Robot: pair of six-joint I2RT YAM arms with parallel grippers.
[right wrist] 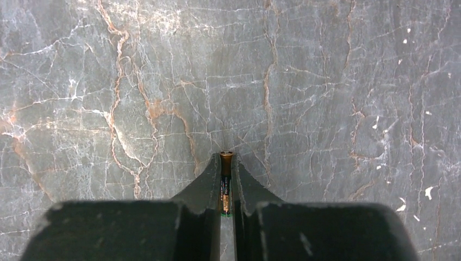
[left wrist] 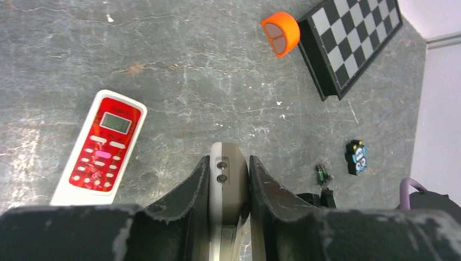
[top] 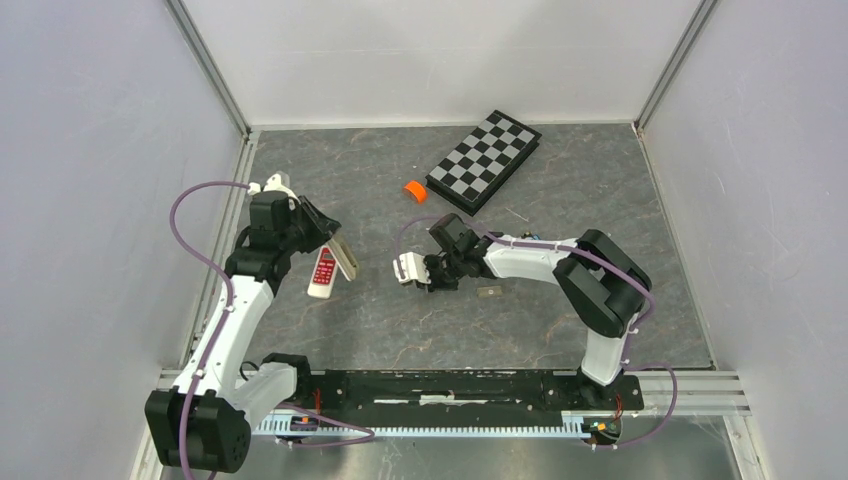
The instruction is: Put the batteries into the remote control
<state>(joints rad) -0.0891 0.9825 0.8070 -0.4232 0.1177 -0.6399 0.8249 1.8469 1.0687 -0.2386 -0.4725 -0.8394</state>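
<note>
A battery (right wrist: 226, 184) is held lengthwise between the closed-in fingers of the right gripper (right wrist: 226, 163), while a grey remote control (left wrist: 229, 182) is clamped in the left gripper (left wrist: 229, 163), with a red remote (left wrist: 103, 147) lying to that gripper's left.

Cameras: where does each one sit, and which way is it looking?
Top external: above and behind the bases, looking down on the table; left arm and right arm show whole.
Left wrist: on the left arm, looking down past the left gripper, shut on the grey remote.
Right wrist: on the right arm, looking down at the table past the right gripper, shut on a battery.
Shared: top and left wrist both show the red remote, orange roll and chessboard.
</note>
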